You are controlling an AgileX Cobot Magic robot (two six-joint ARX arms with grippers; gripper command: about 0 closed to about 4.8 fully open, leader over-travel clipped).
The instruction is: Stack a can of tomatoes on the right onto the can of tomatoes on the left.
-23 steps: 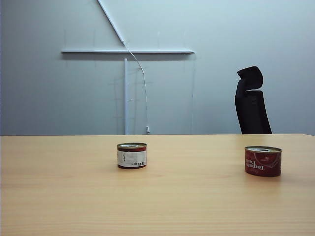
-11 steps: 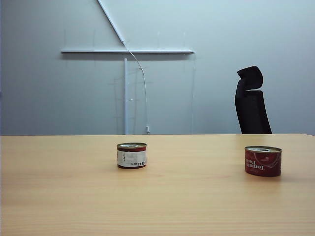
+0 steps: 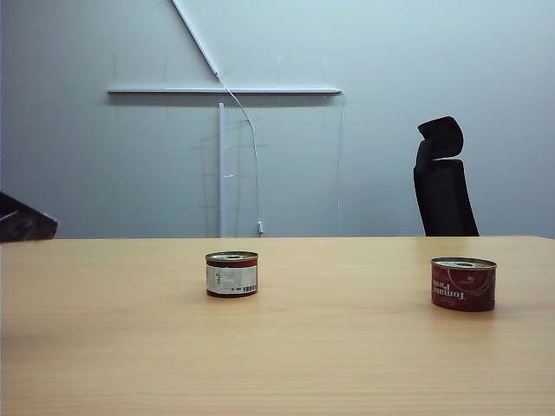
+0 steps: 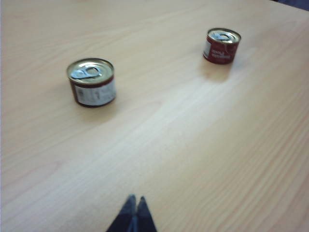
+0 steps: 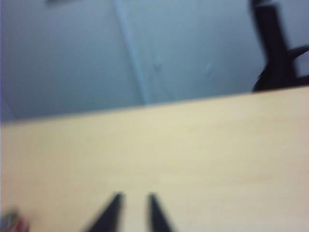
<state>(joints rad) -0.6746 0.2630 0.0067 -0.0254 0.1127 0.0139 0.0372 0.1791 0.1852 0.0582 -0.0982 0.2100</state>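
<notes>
Two cans stand upright on the table (image 3: 130,364), well apart: the left can (image 3: 231,274) near the middle, the right can (image 3: 463,284) off to the right side. My right gripper (image 5: 133,210) hangs over bare wood, fingertips a narrow slit apart and holding nothing — its can is just a red blur at the frame's corner, off to one side of the fingers. My left gripper (image 4: 134,212) has its tips pressed together, empty, both cans ahead of it. I judge the right arm nearer its can; a grip across the sides should do.
</notes>
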